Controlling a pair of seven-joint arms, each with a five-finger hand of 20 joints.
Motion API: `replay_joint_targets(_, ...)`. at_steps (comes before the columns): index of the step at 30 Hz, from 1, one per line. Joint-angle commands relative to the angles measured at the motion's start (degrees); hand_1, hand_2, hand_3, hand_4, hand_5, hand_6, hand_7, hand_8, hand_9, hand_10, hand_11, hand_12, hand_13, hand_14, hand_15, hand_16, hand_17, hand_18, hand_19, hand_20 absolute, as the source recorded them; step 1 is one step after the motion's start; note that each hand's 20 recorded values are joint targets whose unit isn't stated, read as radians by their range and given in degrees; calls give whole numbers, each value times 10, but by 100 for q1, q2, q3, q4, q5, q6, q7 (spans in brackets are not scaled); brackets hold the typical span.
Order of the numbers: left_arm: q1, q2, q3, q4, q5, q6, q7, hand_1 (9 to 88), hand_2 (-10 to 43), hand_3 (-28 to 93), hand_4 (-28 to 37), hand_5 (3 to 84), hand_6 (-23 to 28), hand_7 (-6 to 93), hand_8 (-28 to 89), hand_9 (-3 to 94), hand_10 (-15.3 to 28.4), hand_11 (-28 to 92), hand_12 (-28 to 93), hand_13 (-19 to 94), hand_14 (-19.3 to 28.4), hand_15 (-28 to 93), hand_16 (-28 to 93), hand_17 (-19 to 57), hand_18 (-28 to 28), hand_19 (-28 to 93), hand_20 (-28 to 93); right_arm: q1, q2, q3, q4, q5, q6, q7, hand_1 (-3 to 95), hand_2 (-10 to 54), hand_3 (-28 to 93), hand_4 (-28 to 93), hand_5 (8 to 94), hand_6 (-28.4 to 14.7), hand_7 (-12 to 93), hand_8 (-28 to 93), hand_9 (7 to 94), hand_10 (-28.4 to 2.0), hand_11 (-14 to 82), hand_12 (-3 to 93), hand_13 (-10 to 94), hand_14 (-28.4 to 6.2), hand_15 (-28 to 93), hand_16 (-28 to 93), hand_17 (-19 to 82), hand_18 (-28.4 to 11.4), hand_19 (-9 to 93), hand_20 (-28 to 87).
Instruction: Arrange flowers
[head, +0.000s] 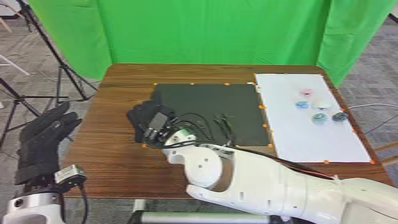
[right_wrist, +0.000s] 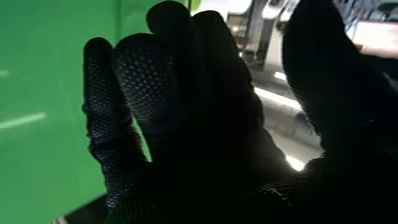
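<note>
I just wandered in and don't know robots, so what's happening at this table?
A two-armed robot seems to be on a flower-arranging job. Its right hand hovers, fingers open, around the left edge of a dark mat and appears to hold nothing. Small coloured pieces, perhaps the flowers, lie on a white sheet to the right. The left hand waits off the table's left side.

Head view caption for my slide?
Right hand at the left edge of the black mat, coloured items on the white sheet.
</note>
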Motion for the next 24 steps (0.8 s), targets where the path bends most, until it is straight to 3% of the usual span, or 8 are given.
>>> replay_joint_targets(1, 338, -1, -87, -152, -57, 185, 143, 255, 40, 829, -184, 406, 100, 179, -111, 370, 198, 376, 80, 254, 271, 625, -159, -90, 217, 572, 24, -215, -59, 940, -430, -170, -494, -665, 352, -95, 806, -256, 626, -55, 201, -121, 641, -179, 304, 180, 636, -128, 755, 161, 242, -229, 793, -5)
replay_joint_targets(2, 392, -19, -117, -174, -51, 195, 125, 255, 39, 829, -184, 406, 100, 179, -111, 370, 198, 376, 79, 254, 271, 625, -159, -90, 217, 572, 24, -572, -186, 1414, -513, -316, -863, -965, 350, -95, 806, -255, 622, -55, 199, -121, 637, -180, 299, 179, 633, -130, 755, 161, 241, -230, 790, -5)
replay_joint_targets(8, 637, -98, -207, -258, -70, 249, 155, 255, 38, 830, -183, 406, 100, 179, -110, 370, 199, 375, 80, 253, 271, 625, -158, -90, 218, 572, 25, -763, -124, 2013, -747, -57, -1493, -1217, 338, -95, 813, -245, 591, -56, 189, -119, 601, -184, 269, 173, 606, -135, 744, 154, 216, -241, 753, 3)
replay_joint_targets(11, 674, -40, -174, -259, -164, 296, 235, 255, 36, 831, -183, 406, 100, 178, -111, 371, 199, 375, 79, 253, 271, 624, -159, -90, 218, 572, 25, -675, 75, 2022, -795, 7, -1447, -1148, 338, -95, 814, -243, 583, -57, 189, -118, 595, -185, 264, 173, 602, -135, 743, 152, 215, -240, 746, 15)
replay_joint_targets(17, 724, -65, -151, -284, -161, 327, 241, 255, 36, 832, -182, 406, 99, 179, -111, 371, 199, 374, 79, 254, 271, 625, -158, -90, 218, 572, 26, -712, 340, 2203, -874, 158, -1645, -1032, 338, -93, 817, -242, 578, -57, 187, -118, 592, -186, 260, 173, 597, -137, 743, 149, 212, -238, 740, 30)
replay_joint_targets(19, 721, -106, -163, -280, -107, 297, 184, 254, 35, 833, -181, 406, 100, 178, -111, 371, 199, 374, 80, 254, 272, 624, -159, -90, 218, 572, 26, -696, 443, 2198, -872, 236, -1606, -937, 337, -89, 818, -242, 577, -58, 187, -118, 588, -187, 258, 172, 595, -138, 744, 149, 212, -238, 738, 34)
replay_joint_targets(21, 753, -25, -113, -287, -238, 355, 297, 254, 35, 833, -180, 406, 100, 178, -111, 371, 199, 374, 80, 254, 271, 625, -158, -90, 218, 572, 26, -887, 457, 2466, -908, 204, -1777, -977, 332, -83, 819, -240, 573, -57, 185, -118, 584, -187, 253, 171, 593, -139, 744, 148, 211, -237, 737, 37)
replay_joint_targets(24, 752, -18, -76, -292, -236, 358, 283, 254, 36, 833, -179, 406, 99, 178, -110, 371, 199, 373, 80, 254, 271, 625, -158, -90, 218, 571, 26, -898, 642, 2574, -915, 451, -1801, -876, 328, -72, 821, -238, 568, -58, 183, -118, 579, -188, 248, 171, 593, -139, 745, 147, 212, -234, 736, 42)
